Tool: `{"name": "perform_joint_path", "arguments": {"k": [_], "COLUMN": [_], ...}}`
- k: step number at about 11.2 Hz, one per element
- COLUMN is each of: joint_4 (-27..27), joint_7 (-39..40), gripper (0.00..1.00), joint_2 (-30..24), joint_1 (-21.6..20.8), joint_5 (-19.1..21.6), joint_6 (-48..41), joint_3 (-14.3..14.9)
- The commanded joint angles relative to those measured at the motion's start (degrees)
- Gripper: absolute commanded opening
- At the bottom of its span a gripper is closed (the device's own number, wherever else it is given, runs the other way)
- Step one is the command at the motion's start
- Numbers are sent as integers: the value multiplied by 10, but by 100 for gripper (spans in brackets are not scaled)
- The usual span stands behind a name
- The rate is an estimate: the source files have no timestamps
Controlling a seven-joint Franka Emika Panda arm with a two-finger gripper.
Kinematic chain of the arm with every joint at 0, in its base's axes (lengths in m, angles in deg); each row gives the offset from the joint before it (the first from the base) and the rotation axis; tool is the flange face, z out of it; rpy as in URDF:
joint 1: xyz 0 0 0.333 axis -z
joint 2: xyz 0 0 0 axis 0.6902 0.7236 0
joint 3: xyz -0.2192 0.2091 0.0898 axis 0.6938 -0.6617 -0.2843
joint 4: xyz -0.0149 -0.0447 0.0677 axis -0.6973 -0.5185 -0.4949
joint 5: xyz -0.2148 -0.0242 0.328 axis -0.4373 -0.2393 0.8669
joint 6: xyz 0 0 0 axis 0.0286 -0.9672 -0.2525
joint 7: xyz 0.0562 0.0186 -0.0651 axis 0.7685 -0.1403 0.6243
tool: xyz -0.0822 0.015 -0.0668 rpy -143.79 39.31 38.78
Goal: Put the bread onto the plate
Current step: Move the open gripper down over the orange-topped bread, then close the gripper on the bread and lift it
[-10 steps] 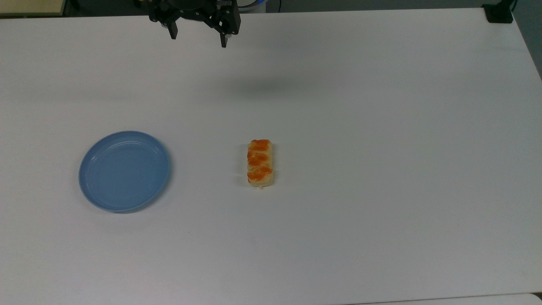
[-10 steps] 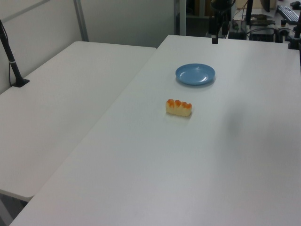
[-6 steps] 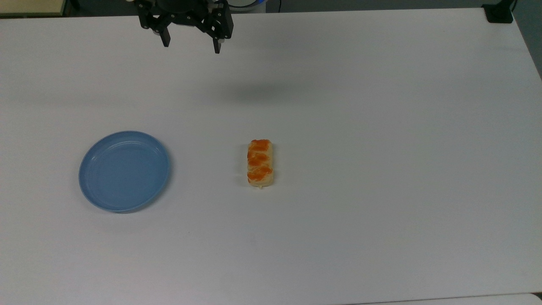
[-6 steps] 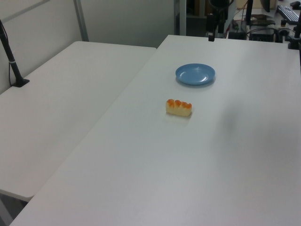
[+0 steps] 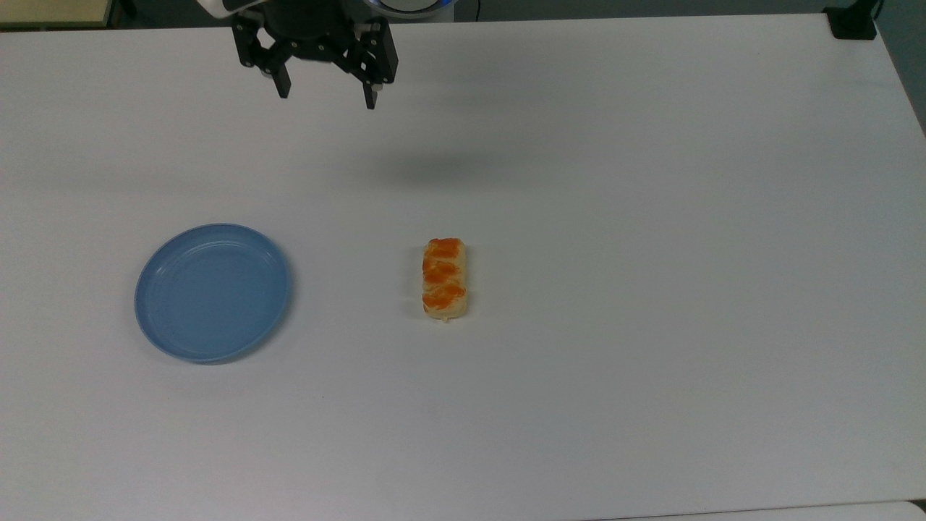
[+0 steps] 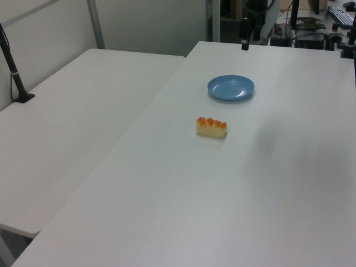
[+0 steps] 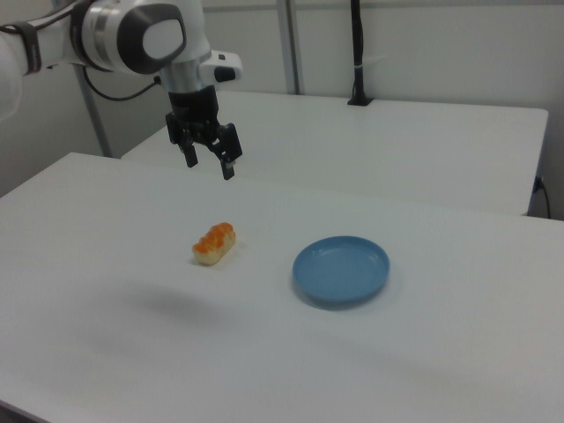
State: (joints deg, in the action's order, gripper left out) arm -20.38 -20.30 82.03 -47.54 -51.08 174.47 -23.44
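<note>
Dropped a little lower in the top view since the earlier frames: gripper (image 5: 325, 95), near the upper left of the frame, fingers spread wide and holding nothing. Unmoved meanwhile: bread (image 5: 444, 278) at the frame's centre and plate (image 5: 213, 291) at middle left, well apart from each other on the white table (image 5: 651, 217).

Seen in the right view: gripper (image 7: 210, 164) in the air in the upper left of the frame, above and on the near side of the bread (image 7: 214, 243), with the plate (image 7: 341, 269) lying just right of centre.

Judged to be the approach step, grasp not yet begun. Called for next: travel over the bread, descent, and a close across its narrow width.

Nothing on the plate; blue surface bare.
</note>
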Motion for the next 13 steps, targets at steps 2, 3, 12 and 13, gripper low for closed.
{"name": "perform_joint_path", "arguments": {"k": [2,3,12,13], "joint_4": [2,2,-11,-12], "joint_7": [-15,-22,-16,-14], "gripper": [100,100,100,100], "joint_2": [80,101,220,221], "joint_1": [-30,-37,-108,-106], "joint_5": [29,24,-13,-14], "joint_6": [136,165,245,246], "joint_3": [-6,-6,-10,-10]}}
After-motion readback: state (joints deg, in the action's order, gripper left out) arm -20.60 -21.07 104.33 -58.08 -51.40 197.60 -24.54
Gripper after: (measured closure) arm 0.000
